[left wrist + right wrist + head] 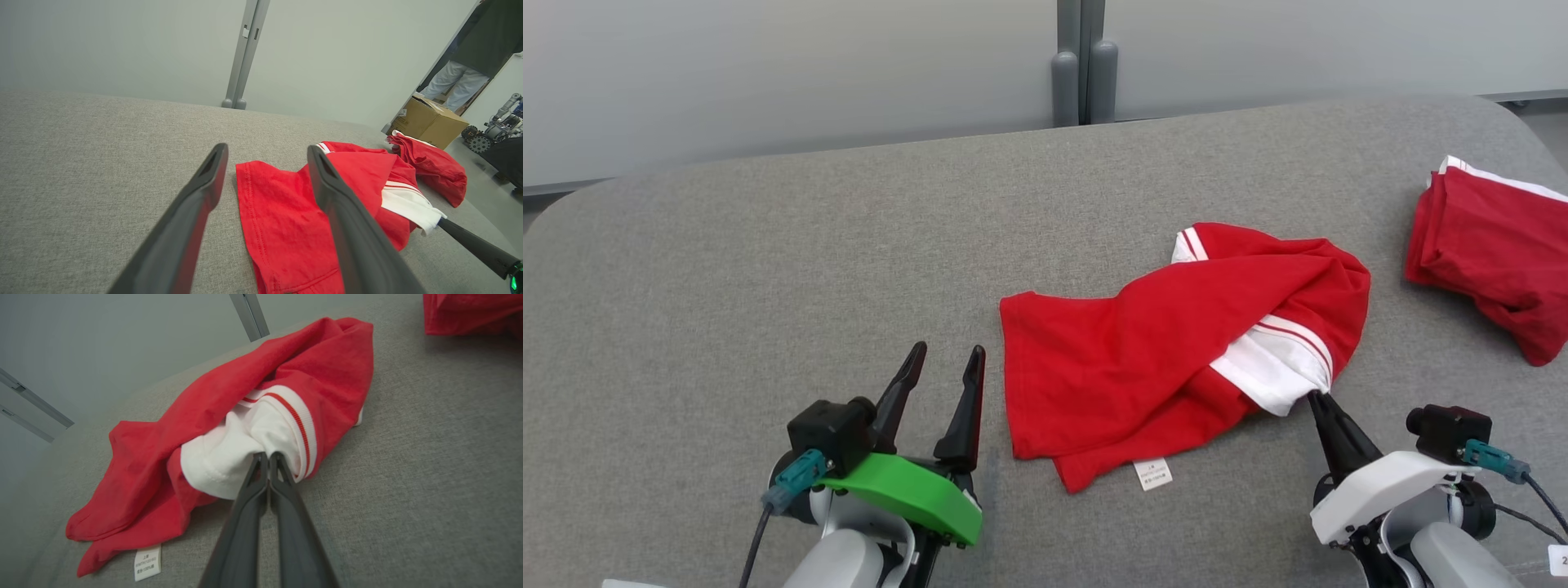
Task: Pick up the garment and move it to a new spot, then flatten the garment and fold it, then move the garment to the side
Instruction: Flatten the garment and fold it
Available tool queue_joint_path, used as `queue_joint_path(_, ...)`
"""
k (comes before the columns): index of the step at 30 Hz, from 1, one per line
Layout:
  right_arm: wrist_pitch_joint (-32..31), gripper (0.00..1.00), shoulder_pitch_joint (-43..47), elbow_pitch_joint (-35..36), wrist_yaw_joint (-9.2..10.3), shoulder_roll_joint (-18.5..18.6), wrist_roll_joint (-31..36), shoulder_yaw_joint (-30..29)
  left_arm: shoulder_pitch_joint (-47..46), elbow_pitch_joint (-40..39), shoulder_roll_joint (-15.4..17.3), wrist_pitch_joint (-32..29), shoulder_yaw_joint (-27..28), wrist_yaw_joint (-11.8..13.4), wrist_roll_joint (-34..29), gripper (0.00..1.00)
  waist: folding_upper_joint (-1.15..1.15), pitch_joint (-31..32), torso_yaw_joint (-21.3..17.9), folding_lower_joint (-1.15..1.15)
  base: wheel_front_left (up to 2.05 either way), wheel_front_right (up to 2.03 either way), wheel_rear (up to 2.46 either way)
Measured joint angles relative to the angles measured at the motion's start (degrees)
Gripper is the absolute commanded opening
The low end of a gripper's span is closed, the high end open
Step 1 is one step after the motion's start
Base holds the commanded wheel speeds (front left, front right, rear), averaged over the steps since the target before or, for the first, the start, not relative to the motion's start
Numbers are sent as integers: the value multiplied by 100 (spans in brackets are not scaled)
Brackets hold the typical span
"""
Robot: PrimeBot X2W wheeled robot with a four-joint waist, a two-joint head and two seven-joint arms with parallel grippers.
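Red garment (1143, 367) w/ white trim + thin red stripes, crumpled, lies on the grey fabric table (768, 269), approx centre, slightly to robot's right. The left part is spread fairly flat and the right part is bunched up, w/ a white band poking out at the near-right edge. A white care label (1152, 474) sticks out from the near hem, flat on the table.

Right gripper (268, 455): fingers pressed together, tips pinching the white band of the garment, and the fabric puckers round the tips. Garment isn't lifted, it rests on the table.

Left gripper (947, 359): fingers spread apart, holding nothing, low over bare table just left of the garment's left edge. Not touching the cloth as far as the head view shows.

Second red piece (1494, 253) w/ white edge, folded-ish, sits at the far right of the table, well apart from the garment.

Bkgd: pale partition wall w/ grey post (1082, 73) behind the table. Left wrist view shows a cardboard box (429, 122) on the floor past the table's end, w/ a person (470, 49) standing behind it.
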State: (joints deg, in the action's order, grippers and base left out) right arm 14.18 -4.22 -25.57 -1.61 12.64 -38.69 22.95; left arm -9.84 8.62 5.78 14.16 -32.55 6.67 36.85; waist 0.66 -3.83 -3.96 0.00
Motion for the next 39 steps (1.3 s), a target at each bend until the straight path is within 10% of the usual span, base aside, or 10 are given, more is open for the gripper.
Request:
queue_joint_path(21,15,0,150,1017,382,813,345,-1228,219,235,-60,-298,-174,12,69,100,0,130,-393,0,0,0,0)
queue_joint_path(39,16,0,228,1057,321,697,338,-1149,264,1315,-126,-1120,-447,-97,383,100,0,-79,-351,0,0,0,0)
